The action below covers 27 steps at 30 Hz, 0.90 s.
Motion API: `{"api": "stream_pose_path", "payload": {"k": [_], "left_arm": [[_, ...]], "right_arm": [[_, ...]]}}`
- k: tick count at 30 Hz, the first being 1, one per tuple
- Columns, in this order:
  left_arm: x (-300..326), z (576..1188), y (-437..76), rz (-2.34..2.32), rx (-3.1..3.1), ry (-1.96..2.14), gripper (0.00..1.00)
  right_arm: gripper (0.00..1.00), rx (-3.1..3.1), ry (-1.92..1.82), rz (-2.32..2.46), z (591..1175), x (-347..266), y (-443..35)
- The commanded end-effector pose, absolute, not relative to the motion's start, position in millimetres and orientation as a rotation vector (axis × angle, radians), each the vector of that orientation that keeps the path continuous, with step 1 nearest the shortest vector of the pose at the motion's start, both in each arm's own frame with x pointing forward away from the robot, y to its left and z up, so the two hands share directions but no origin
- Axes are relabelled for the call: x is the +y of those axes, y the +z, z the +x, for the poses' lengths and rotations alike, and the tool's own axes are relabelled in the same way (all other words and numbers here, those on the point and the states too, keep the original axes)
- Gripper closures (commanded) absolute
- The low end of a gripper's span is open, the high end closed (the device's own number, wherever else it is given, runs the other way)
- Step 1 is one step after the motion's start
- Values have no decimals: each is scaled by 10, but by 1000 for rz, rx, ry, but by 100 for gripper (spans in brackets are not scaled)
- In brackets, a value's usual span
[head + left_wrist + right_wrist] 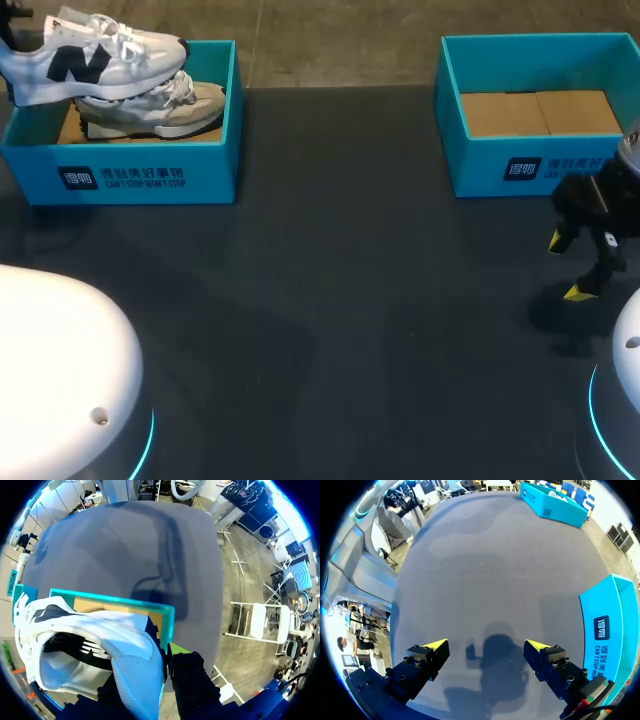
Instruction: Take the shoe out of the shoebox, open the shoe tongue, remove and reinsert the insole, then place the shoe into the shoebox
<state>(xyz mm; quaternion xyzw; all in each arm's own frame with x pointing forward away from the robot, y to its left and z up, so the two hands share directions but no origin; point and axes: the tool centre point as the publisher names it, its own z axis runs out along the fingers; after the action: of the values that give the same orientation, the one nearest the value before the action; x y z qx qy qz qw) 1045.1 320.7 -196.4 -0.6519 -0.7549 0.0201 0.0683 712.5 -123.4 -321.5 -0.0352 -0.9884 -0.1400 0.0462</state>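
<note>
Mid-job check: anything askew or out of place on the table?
One thing: the upper shoe hangs tilted from the left gripper above the lower shoe in the left shoebox, its heel overhanging the box's left wall. The right shoebox and right gripper look normal.

A dark, matte table [350, 300] — soft shadows across it.

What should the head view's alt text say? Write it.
A white mesh sneaker with a dark side logo hangs above the left teal cardboard shoebox, where a beige sneaker lies. At right, the open right gripper hovers over the dark table before a second teal shoebox.
</note>
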Motion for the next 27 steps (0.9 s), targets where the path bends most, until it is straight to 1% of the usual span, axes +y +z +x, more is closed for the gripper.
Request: {"api": "stream_pose_path", "payload": {"k": [1,10,27], "left_arm": [[3111,10200,-1851,-1971,-2281,24,100],[2827,9717,-1759,-1978,-2266,38,100],[1815,8577,-1752,-2045,-2228,-41,100]], "right_arm": [[0,-3019,-423,-109,7120,-1229,-3216],[0,-3019,-423,-109,7120,-1229,-3216],[0,-3019,-423,-109,7120,-1229,-3216]]}}
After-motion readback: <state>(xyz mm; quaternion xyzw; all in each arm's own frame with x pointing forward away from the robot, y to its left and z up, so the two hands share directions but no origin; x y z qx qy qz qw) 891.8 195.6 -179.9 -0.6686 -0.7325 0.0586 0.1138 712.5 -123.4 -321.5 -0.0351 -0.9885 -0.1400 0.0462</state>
